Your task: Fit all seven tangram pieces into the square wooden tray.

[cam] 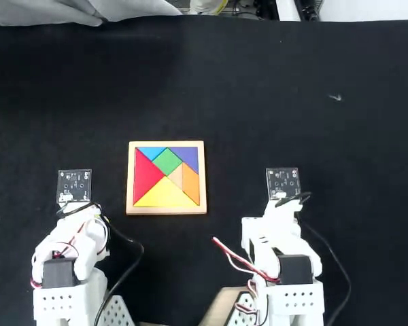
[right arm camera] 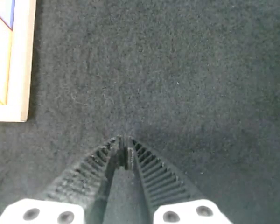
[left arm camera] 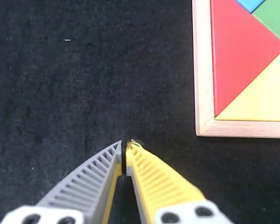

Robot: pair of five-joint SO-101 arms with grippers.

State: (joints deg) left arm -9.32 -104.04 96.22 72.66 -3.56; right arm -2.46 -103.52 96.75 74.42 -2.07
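Square wooden tray (cam: 166, 210): mid-worktop (cam: 292, 102), between both arms. Tangram pieces (cam: 166, 193): all seven seated, no gaps seen; task judged complete. Left tool (left arm camera: 124, 147), right tool (right arm camera: 125, 142): closed, empty, apart from tray.

You have one square wooden tray (cam: 166, 211) on one black cloth-covered table (cam: 292, 102). Count seven flat coloured tangram pieces inside it:
- one large red triangle (cam: 145, 178)
- one large yellow triangle (cam: 166, 193)
- one light blue triangle (cam: 151, 152)
- one orange parallelogram (cam: 192, 183)
- one green square (cam: 167, 161)
- one tan piece (cam: 176, 176), its outline too small to tell
- one blue-violet piece (cam: 187, 155), also too small to tell

You also have two white robot arms, the left arm (cam: 71, 255) and the right arm (cam: 282, 248). Each carries one small square circuit board, the left board (cam: 75, 186) and the right board (cam: 283, 183), two in all.
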